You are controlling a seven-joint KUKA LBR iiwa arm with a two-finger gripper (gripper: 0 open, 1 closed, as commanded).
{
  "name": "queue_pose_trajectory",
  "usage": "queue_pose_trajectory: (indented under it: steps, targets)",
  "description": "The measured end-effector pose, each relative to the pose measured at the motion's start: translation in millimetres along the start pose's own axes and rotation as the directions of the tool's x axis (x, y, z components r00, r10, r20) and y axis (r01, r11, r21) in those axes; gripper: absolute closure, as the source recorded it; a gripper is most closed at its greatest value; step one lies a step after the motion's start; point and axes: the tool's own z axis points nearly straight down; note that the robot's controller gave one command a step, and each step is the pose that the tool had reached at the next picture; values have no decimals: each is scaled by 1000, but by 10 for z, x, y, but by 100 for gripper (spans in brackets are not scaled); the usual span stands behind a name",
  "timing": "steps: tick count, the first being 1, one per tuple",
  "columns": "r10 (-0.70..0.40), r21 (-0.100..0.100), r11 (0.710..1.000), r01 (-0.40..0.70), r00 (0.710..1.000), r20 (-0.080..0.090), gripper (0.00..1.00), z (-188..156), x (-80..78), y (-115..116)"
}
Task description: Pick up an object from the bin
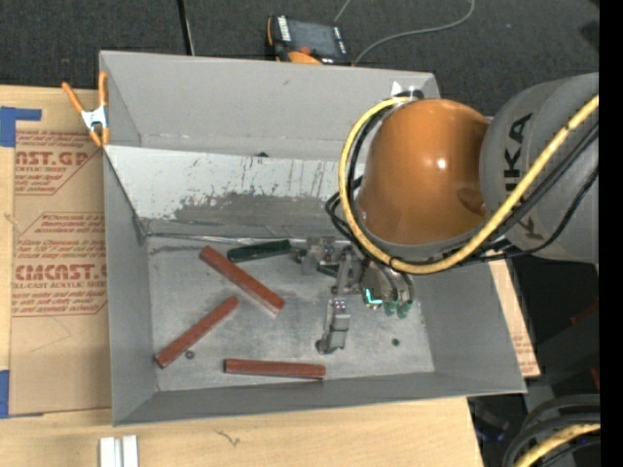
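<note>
Item nearest the hand: a flat red-brown bar lying level on the bin floor, close along the front wall, with its right end just below and beside the hand's tip. The hand stands over bare floor right of centre, reaching down from under the arm's orange cover. No item is seen within its grip. Whether the hand is spread or pressed together cannot be told from this angle. Two further red-brown bars lie to the left. One slants across the middle of the floor, and the other slants the opposite way, toward the front left corner. All three bars are apart from one another. A green-handled tool lies along the foot of the back wall, its right end near the upper part of the hand's mechanism. The bin holds nothing else that can be identified. Assessment: the pick is not yet made. The hand appears low, near the floor, but no contact with any item is confirmed. Closing on an item and lifting it clear of the bin both remain to be done.
</note>
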Motion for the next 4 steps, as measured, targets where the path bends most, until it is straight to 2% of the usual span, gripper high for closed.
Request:
queue_pose_trajectory:
  steps: [1, 2, 3, 4]
  targets:
    - [336, -2, 942, -336, 942, 2, 0, 944, -102, 858]
    - [155, 0, 988, -155, 988, 5, 0, 1729, -661, 1158]
    - [168, -2, 986, -168, 986, 2, 0, 1714, -66, 1480]
    - [173, -2, 985, -173, 985, 5, 100, 1711, -94, 1452]
